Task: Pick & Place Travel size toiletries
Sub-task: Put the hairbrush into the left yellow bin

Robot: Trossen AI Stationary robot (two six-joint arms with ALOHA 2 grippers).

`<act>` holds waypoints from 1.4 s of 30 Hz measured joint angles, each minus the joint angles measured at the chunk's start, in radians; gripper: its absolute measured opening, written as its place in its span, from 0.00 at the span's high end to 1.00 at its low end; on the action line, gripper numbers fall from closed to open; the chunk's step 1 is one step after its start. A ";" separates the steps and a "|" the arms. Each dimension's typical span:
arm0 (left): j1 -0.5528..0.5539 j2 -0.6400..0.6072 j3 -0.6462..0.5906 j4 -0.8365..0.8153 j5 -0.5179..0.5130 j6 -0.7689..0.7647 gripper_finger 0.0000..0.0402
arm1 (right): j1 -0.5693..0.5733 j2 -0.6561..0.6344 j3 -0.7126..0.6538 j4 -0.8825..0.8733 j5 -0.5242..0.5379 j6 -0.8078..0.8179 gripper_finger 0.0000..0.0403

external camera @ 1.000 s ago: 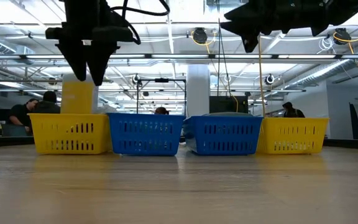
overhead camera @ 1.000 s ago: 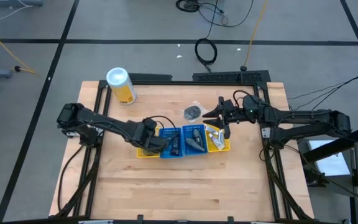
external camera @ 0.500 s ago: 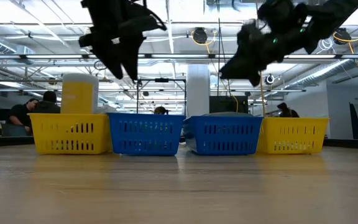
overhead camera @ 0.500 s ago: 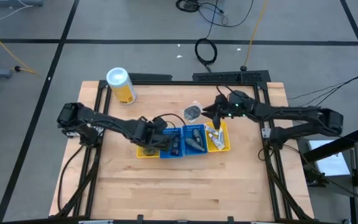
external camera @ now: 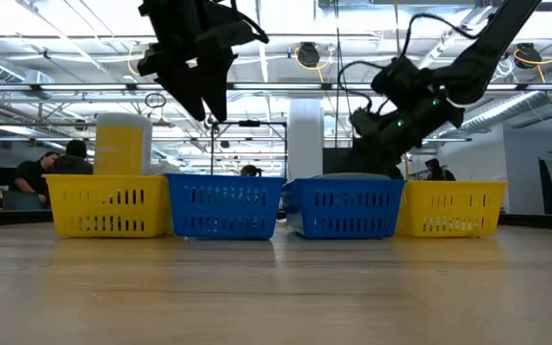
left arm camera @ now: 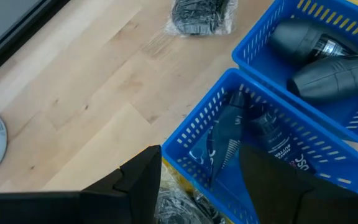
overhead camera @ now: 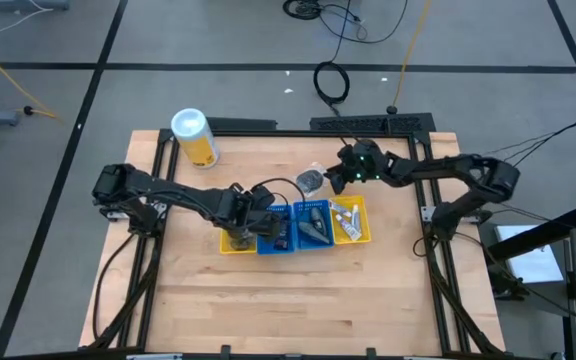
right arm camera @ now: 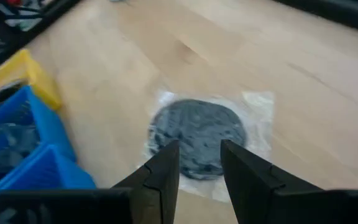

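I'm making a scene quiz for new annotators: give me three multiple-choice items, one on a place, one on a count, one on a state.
1. Where is the clear packet with a dark round content?
A. on the bare wooden table behind the bins
B. inside a yellow bin
C. on the yellow canister

2. How many plastic slotted bins stand in the row?
A. two
B. four
C. six

3. How are the right gripper's fingers?
A. clamped on a white tube
B. shut on the packet
C. apart, above the packet

Key: 1 A, the high view shows it on the wood, outside the bins. 2 B, the low view shows yellow, blue, blue, yellow. 3 C, the right wrist view shows a gap between the fingers, with the packet beyond it.
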 joint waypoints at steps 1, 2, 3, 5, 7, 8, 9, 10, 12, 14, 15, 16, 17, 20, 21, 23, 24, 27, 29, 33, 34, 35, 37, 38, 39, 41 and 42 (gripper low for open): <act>0.000 0.000 0.000 0.002 0.000 0.000 0.47 | -0.008 0.016 0.001 0.003 -0.005 0.006 0.73; 0.000 0.000 0.000 0.002 -0.002 0.000 0.47 | -0.017 0.030 0.004 0.003 -0.021 0.010 0.73; 0.000 0.000 0.000 0.002 -0.002 0.002 0.47 | -0.024 0.043 0.009 0.003 -0.028 0.015 0.73; 0.000 0.000 0.000 0.005 -0.002 0.007 0.47 | -0.033 0.072 0.026 0.003 -0.046 0.024 0.73; 0.000 0.000 0.000 0.007 -0.002 0.008 0.47 | -0.035 0.105 0.045 0.006 -0.052 0.026 0.73; 0.000 0.000 0.000 0.008 -0.002 0.008 0.47 | -0.035 0.118 0.053 -0.005 -0.051 0.026 0.73; 0.000 0.000 0.000 0.009 -0.002 0.008 0.47 | -0.035 0.132 0.061 -0.014 -0.052 0.026 0.73; 0.000 0.000 0.000 0.010 -0.002 0.008 0.47 | -0.034 0.149 0.072 -0.016 -0.052 0.027 0.73; 0.000 0.000 0.000 0.009 -0.002 0.008 0.47 | -0.033 0.178 0.091 -0.019 -0.052 0.026 0.73; 0.000 0.000 0.000 0.010 -0.003 0.009 0.47 | -0.034 0.203 0.108 -0.043 -0.051 0.015 0.73; 0.000 0.000 0.000 0.010 -0.002 0.011 0.47 | -0.034 0.215 0.116 -0.056 -0.051 0.004 0.73; 0.000 0.000 0.000 0.009 -0.002 0.014 0.47 | -0.034 0.224 0.123 -0.061 -0.049 -0.001 0.73; 0.000 0.000 0.000 0.010 -0.003 0.018 0.47 | -0.035 0.228 0.128 -0.063 -0.047 -0.002 0.73; 0.000 0.000 0.000 0.010 -0.002 0.019 0.47 | -0.035 0.227 0.135 -0.055 -0.047 -0.018 0.73; 0.000 0.000 0.000 0.010 -0.002 0.019 0.47 | -0.035 0.222 0.136 -0.056 -0.046 -0.029 0.73; 0.000 0.000 0.000 0.010 -0.002 0.019 0.47 | -0.035 0.211 0.135 -0.059 -0.021 -0.041 0.73; 0.000 0.000 0.000 0.010 -0.003 0.020 0.47 | -0.036 0.203 0.135 -0.062 -0.017 -0.049 0.73; 0.000 0.000 0.000 0.010 -0.003 0.021 0.47 | -0.041 0.195 0.136 -0.086 -0.019 -0.052 0.73; 0.000 0.000 0.000 0.010 -0.002 0.027 0.47 | -0.041 0.196 0.135 -0.128 0.002 -0.060 0.73; 0.000 0.000 0.000 0.013 -0.003 0.026 0.47 | -0.041 0.196 0.135 -0.168 0.048 -0.079 0.71; 0.000 0.000 0.000 0.016 -0.003 0.026 0.47 | -0.041 0.196 0.135 -0.168 0.048 -0.078 0.70; 0.000 0.000 0.000 0.020 -0.003 0.026 0.47 | -0.041 0.196 0.135 -0.164 0.036 -0.077 0.69; 0.000 0.000 0.000 0.026 -0.003 0.026 0.47 | -0.041 0.196 0.135 -0.157 0.031 -0.077 0.65; 0.000 0.000 0.000 0.031 -0.003 0.026 0.47 | -0.041 0.196 0.135 -0.158 0.032 -0.077 0.63; 0.000 0.000 0.000 0.037 -0.003 0.029 0.47 | -0.041 0.196 0.135 -0.162 0.033 -0.077 0.62; 0.000 0.000 0.000 0.045 -0.003 0.035 0.47 | -0.038 0.201 0.135 -0.160 0.033 -0.077 0.58; 0.000 0.000 0.000 0.045 -0.003 0.039 0.47 | -0.037 0.205 0.135 -0.159 0.033 -0.076 0.57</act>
